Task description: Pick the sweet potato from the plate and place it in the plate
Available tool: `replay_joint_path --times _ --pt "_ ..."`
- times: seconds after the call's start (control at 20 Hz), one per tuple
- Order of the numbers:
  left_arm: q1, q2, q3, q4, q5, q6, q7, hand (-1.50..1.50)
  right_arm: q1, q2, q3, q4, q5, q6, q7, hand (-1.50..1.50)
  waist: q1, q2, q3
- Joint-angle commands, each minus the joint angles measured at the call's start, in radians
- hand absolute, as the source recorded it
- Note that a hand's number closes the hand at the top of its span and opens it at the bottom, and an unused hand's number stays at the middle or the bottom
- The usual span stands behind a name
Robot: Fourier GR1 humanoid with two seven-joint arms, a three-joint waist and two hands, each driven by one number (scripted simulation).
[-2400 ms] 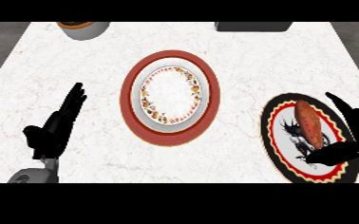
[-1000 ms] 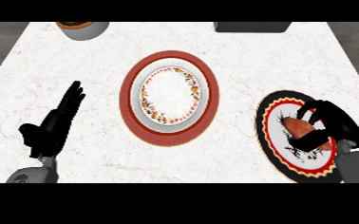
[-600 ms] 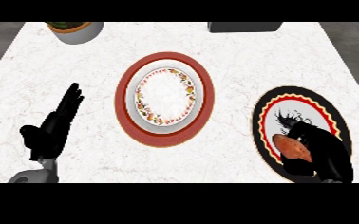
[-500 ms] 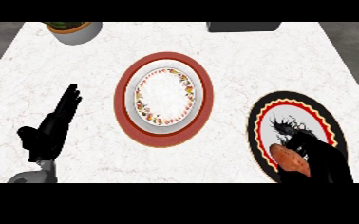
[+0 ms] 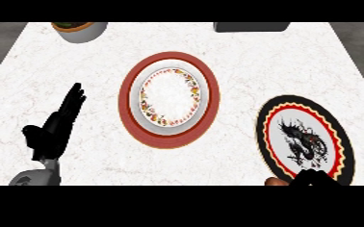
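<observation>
Sweet potato [image 5: 274, 182] visible only as a brown sliver at the view's lower edge, by the near-left rim of the black dragon plate [image 5: 302, 122]. Right beside it, the dark top of the right robot hand [image 5: 316, 178], low over that plate's near rim. Too little shown: cannot tell whether clenched, released or grasping the sweet potato.

Nothing lying on the visible face of the black dragon plate. Up and left of it, well apart, a red plate [image 5: 210, 96] with a white flowered plate [image 5: 169, 96] stacked on top, holding nothing. Farther left again, the left robot hand [image 5: 57, 125], released, palm flat, held above the white counter [image 5: 284, 62].

Judged as early to midway: pickup probably under way or just done, though unconfirmed. Left to do: carrying across to the flowered plate, setting down, letting go.
</observation>
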Motion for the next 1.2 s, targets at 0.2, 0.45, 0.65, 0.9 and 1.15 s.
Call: replay_joint_path --times 0.2,0.45,0.65,0.9,1.15 --pt "-0.012 -0.01 -0.002 0.025 -0.005 -0.019 -0.032 0.0 -0.115 0.091 0.149 -0.221 0.31 0.116 0.095 1.5 0.016 0.006 0.0" --pt "0.023 -0.003 0.008 -0.033 0.003 -0.031 -0.001 0.0 -0.247 0.225 0.328 -0.209 0.434 0.28 0.159 1.5 0.022 0.004 0.001" --pt "-0.052 -0.012 0.005 0.021 -0.025 -0.015 -0.002 0.0 -0.525 0.332 0.254 -0.104 0.346 0.45 0.242 1.5 0.029 0.008 0.001" --pt "-0.004 -0.01 0.006 -0.011 -0.021 -0.035 0.014 0.0 -0.71 0.336 0.169 0.081 0.171 0.414 0.316 1.5 0.032 0.008 0.002" --pt "0.021 -0.032 -0.012 -0.081 -0.025 -0.021 0.043 0.0 -0.932 0.337 0.124 0.345 0.011 0.253 0.398 1.5 0.045 0.007 0.002"
